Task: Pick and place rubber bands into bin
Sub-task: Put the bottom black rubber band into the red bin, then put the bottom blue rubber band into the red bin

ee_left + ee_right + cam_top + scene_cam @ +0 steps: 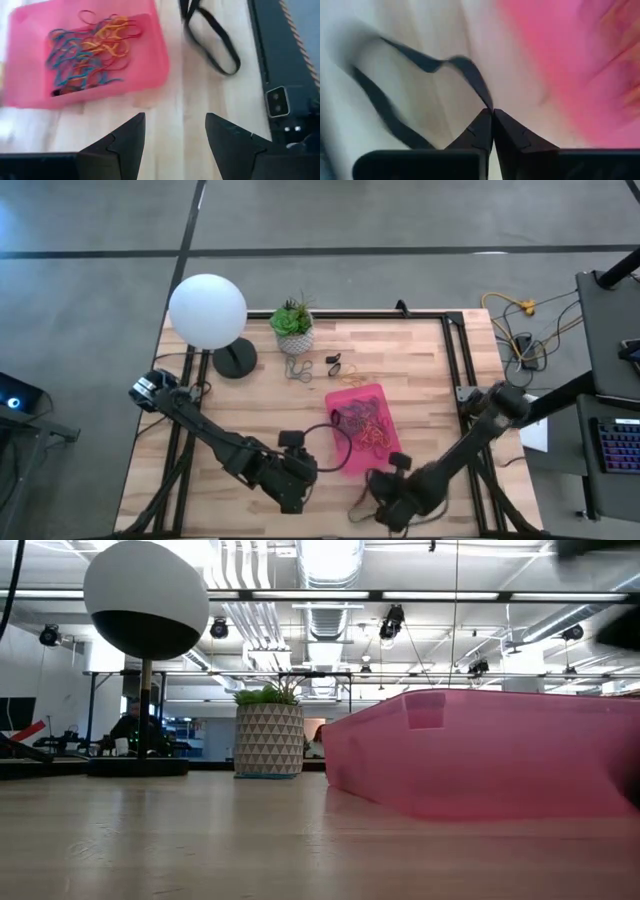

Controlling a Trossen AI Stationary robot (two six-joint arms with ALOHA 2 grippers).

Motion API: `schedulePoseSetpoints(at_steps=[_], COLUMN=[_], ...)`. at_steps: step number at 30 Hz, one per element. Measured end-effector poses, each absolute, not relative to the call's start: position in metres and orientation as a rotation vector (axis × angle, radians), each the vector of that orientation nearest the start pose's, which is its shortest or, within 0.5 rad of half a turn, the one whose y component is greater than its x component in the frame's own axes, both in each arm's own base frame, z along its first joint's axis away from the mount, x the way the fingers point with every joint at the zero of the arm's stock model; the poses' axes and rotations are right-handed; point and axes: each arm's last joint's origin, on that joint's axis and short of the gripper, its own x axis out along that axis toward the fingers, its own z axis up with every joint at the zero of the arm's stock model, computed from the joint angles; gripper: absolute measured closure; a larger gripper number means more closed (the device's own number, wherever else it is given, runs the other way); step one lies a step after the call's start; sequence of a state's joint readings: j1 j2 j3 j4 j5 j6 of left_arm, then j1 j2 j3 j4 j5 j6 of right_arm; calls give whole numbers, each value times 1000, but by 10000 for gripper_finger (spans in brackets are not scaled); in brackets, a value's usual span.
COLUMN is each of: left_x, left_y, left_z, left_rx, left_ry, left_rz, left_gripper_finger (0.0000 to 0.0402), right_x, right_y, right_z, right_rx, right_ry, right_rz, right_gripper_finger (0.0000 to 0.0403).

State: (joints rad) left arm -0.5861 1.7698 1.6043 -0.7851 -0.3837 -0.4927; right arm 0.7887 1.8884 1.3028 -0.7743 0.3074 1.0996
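The pink bin (362, 430) sits on the wooden table and holds a tangle of coloured rubber bands (90, 47). My right gripper (492, 116) is near the table's front edge, just in front of the bin, shut on a black rubber band (395, 120). My left gripper (175, 127) hovers open to the left of the bin (145, 70), with nothing between its fingers. A black loop arcs through the air from my left gripper toward the bin. The low view shows the bin's wall (480, 755) but neither gripper. My right gripper pinches the black band at one narrow stretch of its loop (486, 102), right at the fingertips. The fingers come steeply from above. The rest of the loop spreads out slack beyond the fingers; whether it lies on the table I cannot tell.
A white globe lamp (208, 310) and a potted plant (294, 328) stand at the far side. A few loose bands (298, 368) lie near the pot. Black frame rails (455, 360) run along the table's edges.
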Motion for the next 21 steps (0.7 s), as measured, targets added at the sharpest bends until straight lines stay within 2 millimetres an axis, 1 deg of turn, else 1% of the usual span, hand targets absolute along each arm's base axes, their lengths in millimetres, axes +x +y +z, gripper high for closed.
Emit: schedulePoseSetpoints(at_steps=[2, 4, 7, 9, 11, 12, 14, 17, 19, 21], left_x=[316, 312, 306, 302, 299, 298, 294, 291, 289, 289], left_y=[-196, -191, -184, -178, -171, -167, -159, -146, -137, -128], left_z=[311, 321, 334, 342, 348, 350, 351, 351, 351, 349], left_rx=[0, 6, 26, 39, 56, 60, 89, 120, 139, 141], left_ry=[842, 799, 723, 675, 648, 642, 663, 712, 751, 791], left_rz=[57, 94, 174, 234, 287, 308, 341, 380, 404, 420], left_gripper_finger=[210, 210, 210, 210, 210, 210, 210, 210, 210, 210], right_x=[255, 247, 231, 222, 219, 221, 229, 243, 253, 260], right_y=[238, 223, 191, 162, 134, 121, 103, 81, 73, 66], right_z=[221, 257, 297, 317, 322, 321, 317, 315, 312, 306], right_rx=[306, 362, 370, 377, 395, 404, 412, 442, 448, 401], right_ry=[1056, 950, 803, 738, 753, 779, 831, 855, 877, 910], right_rz=[-224, -219, -299, -400, -501, -533, -545, -525, -501, -515], right_gripper_finger=[395, 395, 395, 394, 389, 383, 365, 321, 285, 250])
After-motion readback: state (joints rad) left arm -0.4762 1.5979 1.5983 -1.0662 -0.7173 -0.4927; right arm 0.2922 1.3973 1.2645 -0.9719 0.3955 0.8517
